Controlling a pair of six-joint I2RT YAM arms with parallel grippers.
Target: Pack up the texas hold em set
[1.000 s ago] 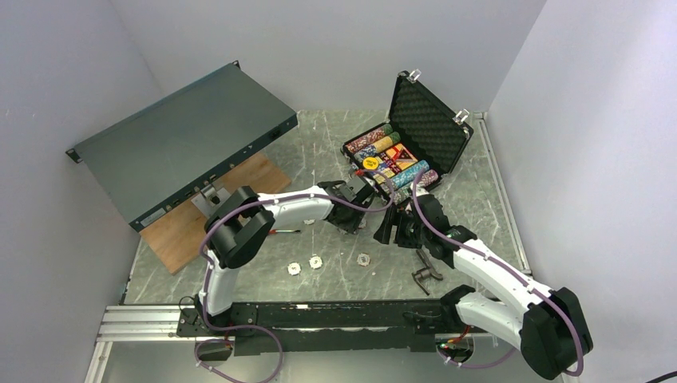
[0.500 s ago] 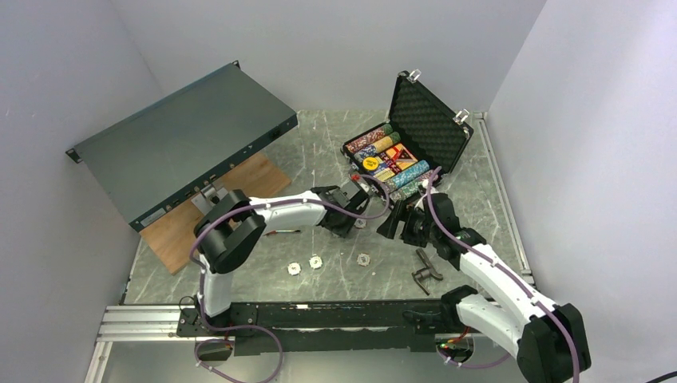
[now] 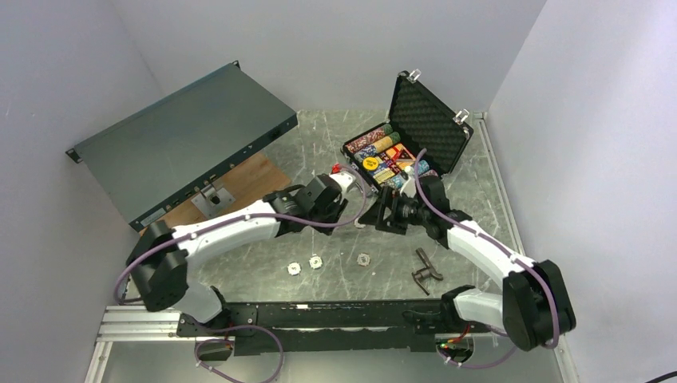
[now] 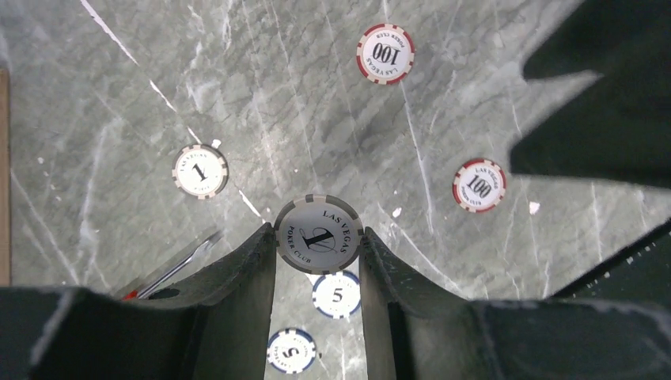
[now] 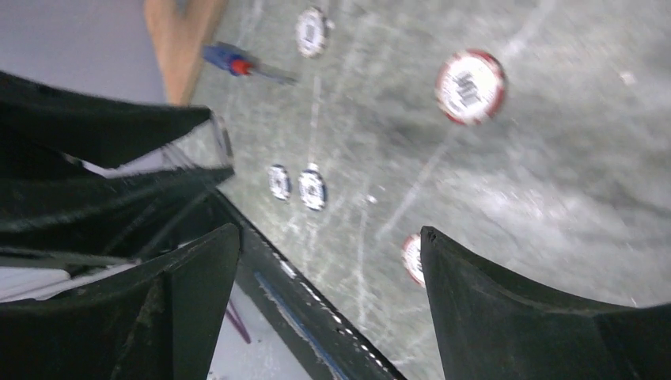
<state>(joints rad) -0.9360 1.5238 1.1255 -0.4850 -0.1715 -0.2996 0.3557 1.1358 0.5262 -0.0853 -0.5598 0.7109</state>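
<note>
Large grey metal panel (image 3: 184, 144) leaning at ten o'clock. Open black foam-lined briefcase (image 3: 427, 124) at one o'clock. Mid-table, left gripper (image 4: 318, 237) pinching white-grey "1" poker chip (image 4: 319, 245) edgewise; right gripper (image 5: 328, 233) at its three o'clock, spread wide, empty. Loose red-white "100" chips (image 4: 385, 53) beneath.

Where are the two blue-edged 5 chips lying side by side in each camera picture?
Top external: the 5 chips lie low in the picture, left of centre.
Left wrist: the chips are at bottom centre.
Right wrist: the chips are left of centre, blurred.
Shared landmark: the wooden board, left of them in every view.
</note>
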